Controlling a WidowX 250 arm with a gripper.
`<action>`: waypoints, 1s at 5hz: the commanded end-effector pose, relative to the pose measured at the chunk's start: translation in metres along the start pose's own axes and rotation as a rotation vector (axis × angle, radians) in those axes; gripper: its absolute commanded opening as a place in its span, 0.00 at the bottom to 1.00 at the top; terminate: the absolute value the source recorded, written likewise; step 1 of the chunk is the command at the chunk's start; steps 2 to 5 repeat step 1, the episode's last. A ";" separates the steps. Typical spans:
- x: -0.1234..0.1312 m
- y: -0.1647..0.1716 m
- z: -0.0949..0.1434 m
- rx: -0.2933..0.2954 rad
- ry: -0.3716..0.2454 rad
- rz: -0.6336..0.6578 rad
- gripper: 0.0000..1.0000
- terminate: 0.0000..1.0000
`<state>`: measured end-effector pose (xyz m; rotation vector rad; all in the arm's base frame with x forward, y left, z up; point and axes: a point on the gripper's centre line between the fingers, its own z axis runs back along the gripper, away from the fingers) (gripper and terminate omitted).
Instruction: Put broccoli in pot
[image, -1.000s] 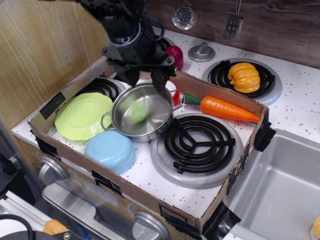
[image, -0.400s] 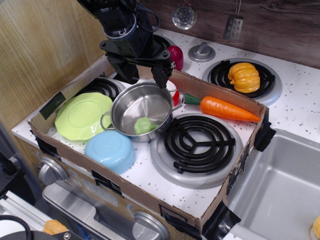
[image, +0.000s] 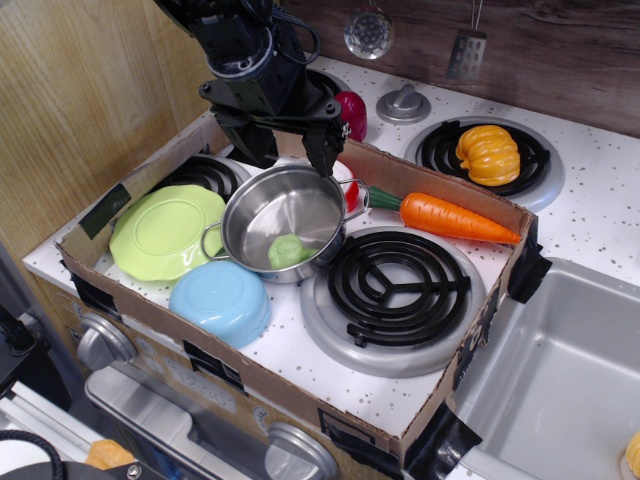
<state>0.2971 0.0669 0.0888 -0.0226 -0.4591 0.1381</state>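
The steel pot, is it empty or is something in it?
Not empty. The pale green broccoli lies on the bottom of the pot, while the open gripper above holds nothing.

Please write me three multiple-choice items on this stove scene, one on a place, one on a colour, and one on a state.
1. Where is the pale yellow-green toy broccoli?
A. on the light-green plate
B. inside the shiny steel pot
C. in the sink

2. What colour is the upturned plastic bowl?
A. light blue
B. red
C. orange

3. How is the black gripper?
A. shut on the broccoli
B. shut on the carrot
C. open, above the pot

Answers: 1 B, the broccoli lies on the pot's floor. 2 A, it is light blue, in front of the pot. 3 C, its fingers stand apart with nothing between them.
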 end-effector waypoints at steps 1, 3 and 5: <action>0.013 -0.003 0.009 0.005 -0.033 0.000 1.00 1.00; 0.013 -0.003 0.009 0.005 -0.033 0.000 1.00 1.00; 0.013 -0.003 0.009 0.005 -0.033 0.000 1.00 1.00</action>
